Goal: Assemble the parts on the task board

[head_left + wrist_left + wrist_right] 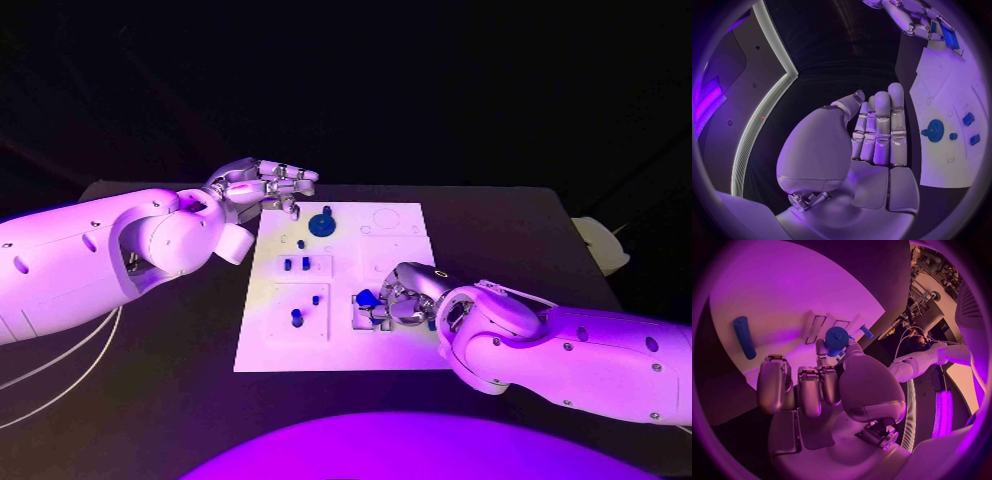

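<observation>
The white task board (346, 345) lies in the middle of the table. My right hand (400, 297) is low over its right half and pinches a round blue part (366, 297) between thumb and finger; the right wrist view shows this part (836, 338) at the fingertips. My left hand (268, 186) hovers at the board's far left corner with straight fingers and holds nothing, its palm (873, 150) bare. A blue gear (322, 224) stands on the board's far part. Small blue pegs (296, 264) and another peg (297, 318) sit in the left column.
A blue cylinder (744, 337) lies on the board beside my right hand, near narrow slots (817, 325). A pale object (599, 245) sits at the table's right edge. Cables (58, 370) hang off the left side under my left arm.
</observation>
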### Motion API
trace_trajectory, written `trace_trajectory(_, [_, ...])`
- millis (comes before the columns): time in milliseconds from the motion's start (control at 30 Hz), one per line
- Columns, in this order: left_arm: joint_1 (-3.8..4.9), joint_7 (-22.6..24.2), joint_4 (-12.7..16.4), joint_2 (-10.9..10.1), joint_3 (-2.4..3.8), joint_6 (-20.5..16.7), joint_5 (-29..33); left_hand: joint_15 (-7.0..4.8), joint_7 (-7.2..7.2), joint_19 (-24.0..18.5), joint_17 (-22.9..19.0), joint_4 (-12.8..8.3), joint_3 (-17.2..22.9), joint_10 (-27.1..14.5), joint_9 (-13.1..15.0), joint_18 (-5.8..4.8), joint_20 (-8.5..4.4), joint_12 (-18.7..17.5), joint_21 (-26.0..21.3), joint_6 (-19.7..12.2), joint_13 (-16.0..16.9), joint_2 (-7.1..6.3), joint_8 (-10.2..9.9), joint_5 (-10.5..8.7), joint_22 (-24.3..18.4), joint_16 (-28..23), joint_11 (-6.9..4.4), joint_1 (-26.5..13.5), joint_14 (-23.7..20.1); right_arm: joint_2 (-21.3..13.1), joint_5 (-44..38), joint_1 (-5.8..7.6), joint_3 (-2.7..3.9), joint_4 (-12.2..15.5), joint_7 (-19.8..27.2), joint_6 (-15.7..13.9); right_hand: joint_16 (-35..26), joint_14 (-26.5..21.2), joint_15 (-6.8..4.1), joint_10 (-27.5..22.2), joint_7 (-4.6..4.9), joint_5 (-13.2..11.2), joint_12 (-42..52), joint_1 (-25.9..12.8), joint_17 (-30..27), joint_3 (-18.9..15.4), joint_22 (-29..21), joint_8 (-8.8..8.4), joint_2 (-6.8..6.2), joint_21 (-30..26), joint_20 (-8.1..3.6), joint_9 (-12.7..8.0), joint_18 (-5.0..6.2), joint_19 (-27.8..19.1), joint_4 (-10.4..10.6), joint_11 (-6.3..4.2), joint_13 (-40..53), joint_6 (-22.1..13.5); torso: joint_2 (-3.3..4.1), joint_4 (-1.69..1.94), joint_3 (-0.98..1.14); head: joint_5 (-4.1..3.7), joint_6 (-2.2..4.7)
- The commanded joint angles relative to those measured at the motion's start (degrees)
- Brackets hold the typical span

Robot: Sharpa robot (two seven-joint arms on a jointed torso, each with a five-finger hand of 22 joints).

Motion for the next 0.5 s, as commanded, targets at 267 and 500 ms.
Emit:
trace_trajectory(267, [0.03,0.27,0.23,-0.03,0.02,1.07,-0.04,0.05,-0.17,0.44,-0.07,0.07,-0.37,-0.48,-0.07,0.25,0.09,0.34,-0.24,-0.33,0.07,0.41,-0.25,-0.04,-0.06,-0.36,-0.06,0.09,0.25,0.83,-0.82,0.18,0.06,-1.15,-0.52,1.40,0.26,5.54,-0.42,1.08,-3.20,-0.74,-0.03,-0.98,13.09,-0.28,9.22,0.60,-0.32,-0.30,-0.47,0.50,-0.50,0.58,0.86,-0.45,7.70,3.28,-0.01,0.02,-0.02,0.30,0.00])
trace_trajectory(500, [0.04,0.24,0.27,-0.11,0.02,1.03,-0.04,0.05,-0.17,0.44,-0.07,0.07,-0.37,-0.48,-0.07,0.25,0.09,0.34,-0.24,-0.33,0.07,0.41,-0.25,-0.04,-0.06,-0.36,-0.06,0.09,0.25,1.16,-0.82,0.18,0.06,-1.42,-0.46,1.95,0.23,5.54,-0.46,1.14,-3.21,-4.41,-0.17,-4.09,13.06,-3.13,9.31,1.82,-1.07,-0.54,-0.57,1.78,-0.49,0.56,2.97,-0.46,7.84,2.62,0.00,0.01,-0.03,0.46,0.00])
